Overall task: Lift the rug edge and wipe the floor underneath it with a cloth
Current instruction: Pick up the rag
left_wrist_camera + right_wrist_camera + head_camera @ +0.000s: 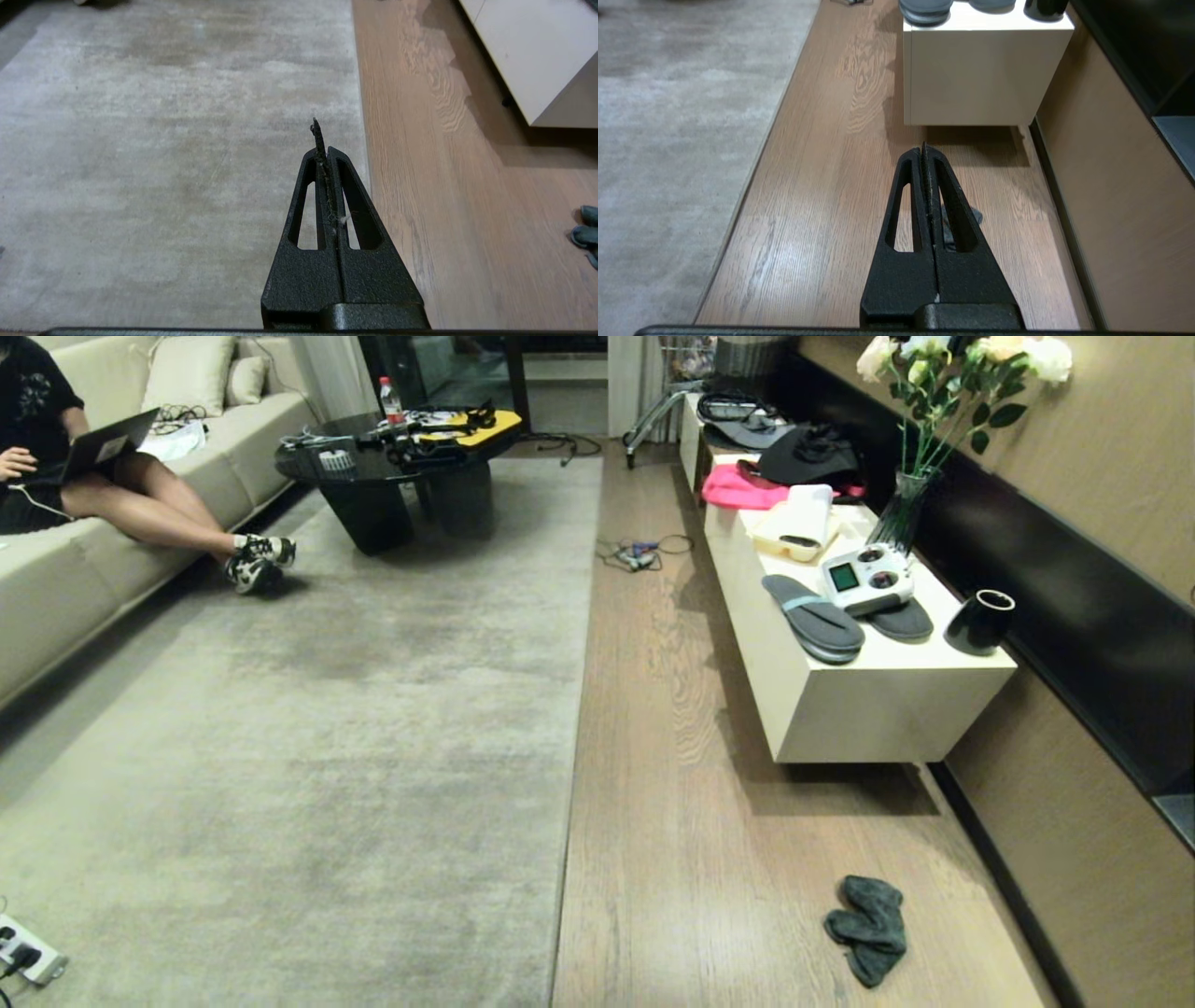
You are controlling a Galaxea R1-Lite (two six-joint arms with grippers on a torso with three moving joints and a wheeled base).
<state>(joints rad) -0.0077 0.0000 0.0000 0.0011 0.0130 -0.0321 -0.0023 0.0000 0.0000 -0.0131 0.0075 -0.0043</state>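
With both pincers clenched empty, left pincer (325, 151) above the rug edge (571, 775), right pincer (923, 150) risks snagging the crumpled cloth (868, 929).

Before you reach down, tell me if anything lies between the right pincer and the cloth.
Nothing visible does. The cloth lies alone on bare floor past the cabinet, and the shut right pincer hangs over it with only open plank between. The rug edge is well to the side.
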